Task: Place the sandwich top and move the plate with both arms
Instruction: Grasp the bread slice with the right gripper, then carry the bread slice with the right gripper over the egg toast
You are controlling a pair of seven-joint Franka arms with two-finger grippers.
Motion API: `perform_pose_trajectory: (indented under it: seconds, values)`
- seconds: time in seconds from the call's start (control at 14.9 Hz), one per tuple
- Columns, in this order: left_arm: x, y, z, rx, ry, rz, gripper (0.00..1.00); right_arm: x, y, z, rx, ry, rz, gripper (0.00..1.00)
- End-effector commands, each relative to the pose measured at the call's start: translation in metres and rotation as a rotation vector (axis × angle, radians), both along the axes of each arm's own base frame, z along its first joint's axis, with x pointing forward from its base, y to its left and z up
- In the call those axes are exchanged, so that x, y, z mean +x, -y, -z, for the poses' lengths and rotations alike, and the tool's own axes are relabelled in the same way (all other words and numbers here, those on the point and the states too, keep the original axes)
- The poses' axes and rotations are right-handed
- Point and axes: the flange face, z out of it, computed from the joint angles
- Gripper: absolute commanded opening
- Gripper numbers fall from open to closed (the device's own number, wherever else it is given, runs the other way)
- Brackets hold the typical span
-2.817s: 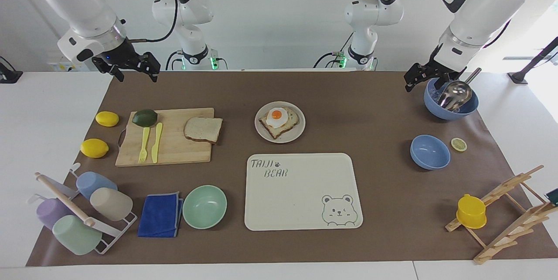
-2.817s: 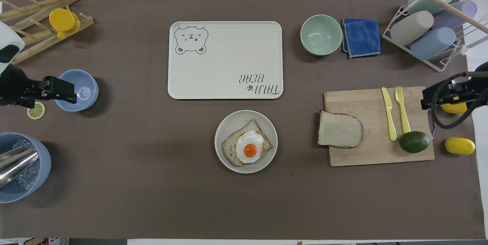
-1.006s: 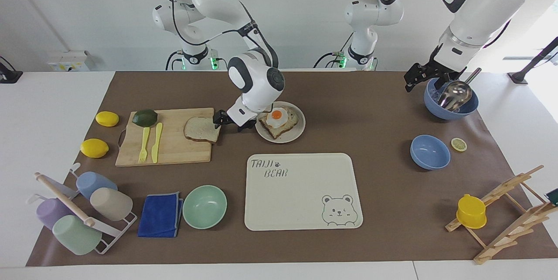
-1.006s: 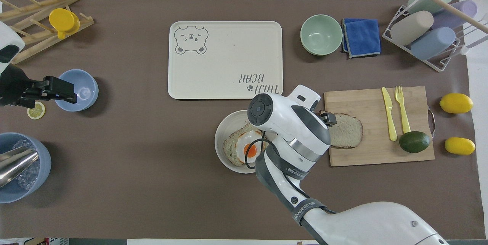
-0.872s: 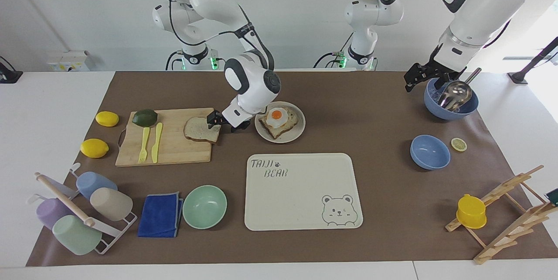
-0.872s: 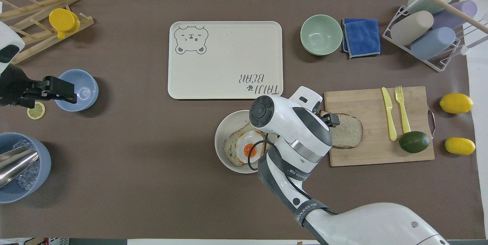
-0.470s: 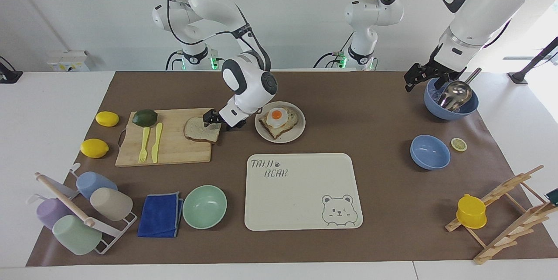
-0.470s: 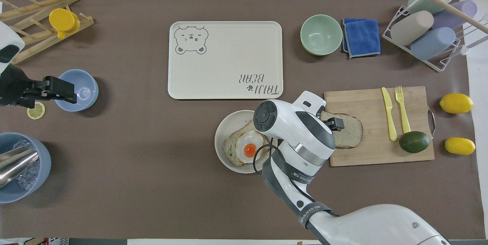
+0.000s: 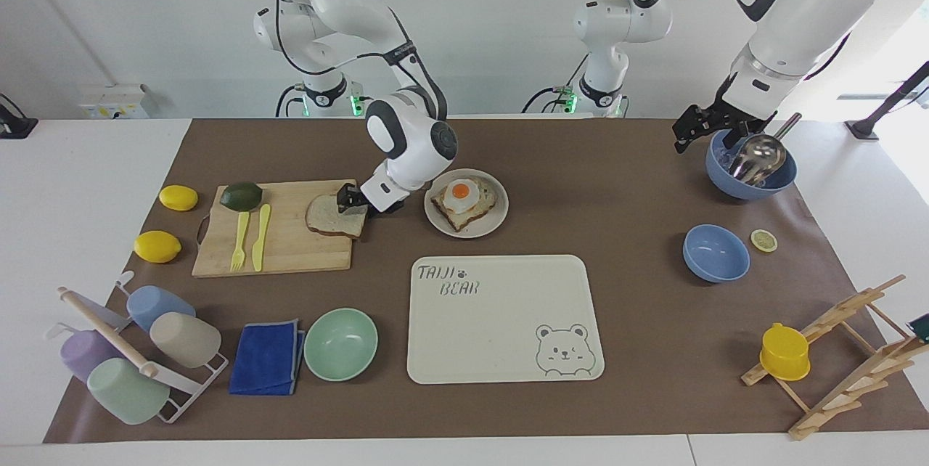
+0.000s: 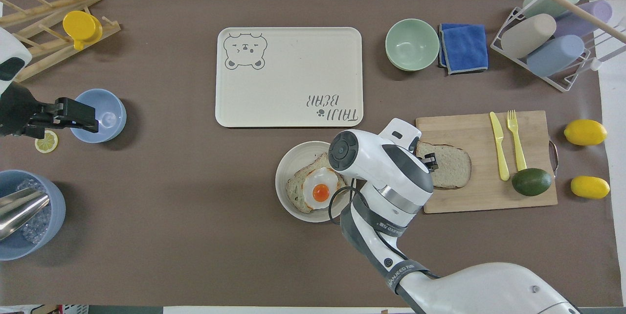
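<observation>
The sandwich top (image 9: 330, 218), a plain bread slice, lies on the wooden cutting board (image 9: 290, 252); it also shows in the overhead view (image 10: 452, 167). My right gripper (image 9: 357, 203) is low at the slice's edge that faces the plate, partly open and closing; the overhead view (image 10: 430, 162) shows it too. The beige plate (image 9: 488, 228) sits beside the board and holds a toasted slice with a fried egg (image 9: 462, 197). The plate also shows in the overhead view (image 10: 285, 169). My left gripper (image 9: 693, 133) waits, open, raised beside a small blue bowl.
The cream bear tray (image 9: 501, 321) lies farther from the robots than the plate. A fork, a knife and an avocado (image 9: 241, 195) share the board. A mint bowl (image 9: 340, 344), a blue cloth, a cup rack, two lemons, a second blue bowl (image 9: 715, 253) with a metal scoop and a wooden rack stand around.
My right arm swung in from its end of the table and came down to the bread slice's edge. The slice has slid a little along the board away from the plate. The left arm has not moved.
</observation>
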Motion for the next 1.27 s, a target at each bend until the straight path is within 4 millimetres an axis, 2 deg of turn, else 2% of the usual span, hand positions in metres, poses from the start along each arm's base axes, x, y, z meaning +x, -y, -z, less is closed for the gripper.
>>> perform_pose_trajectory:
  seconds: [0.0, 0.13, 0.27, 0.47, 0.6, 0.67, 0.87, 1.07, 1.21]
  values:
    - [-0.004, -0.004, -0.006, 0.019, 0.004, -0.011, 1.00, -0.002, -0.001, -0.010, -0.005, 0.030, -0.019, 0.00]
    - [-0.004, -0.004, -0.006, 0.019, 0.004, -0.011, 1.00, 0.007, -0.010, -0.023, -0.001, 0.044, -0.023, 0.00]
    - [-0.004, -0.004, -0.006, 0.019, 0.004, -0.011, 1.00, 0.010, -0.041, -0.048, -0.003, 0.052, -0.036, 0.00]
    - [-0.004, -0.003, -0.006, 0.019, 0.004, -0.011, 1.00, -0.005, -0.114, -0.091, 0.041, 0.052, -0.070, 0.00]
    - [-0.004, -0.004, -0.006, 0.019, 0.004, -0.012, 1.00, -0.024, -0.176, -0.115, 0.111, 0.068, -0.121, 0.00]
    - [-0.004, -0.004, -0.006, 0.019, 0.004, -0.011, 1.00, -0.035, -0.198, -0.119, 0.155, 0.074, -0.131, 0.00]
    - [-0.004, -0.004, -0.006, 0.019, 0.004, -0.011, 1.00, -0.062, -0.245, -0.114, 0.289, 0.158, -0.127, 0.00]
    - [-0.004, -0.004, -0.006, 0.019, 0.004, -0.012, 1.00, -0.071, -0.256, -0.111, 0.320, 0.167, -0.107, 0.00]
    - [-0.004, -0.004, -0.006, 0.019, 0.004, -0.011, 1.00, -0.080, -0.258, -0.096, 0.341, 0.165, -0.121, 0.00]
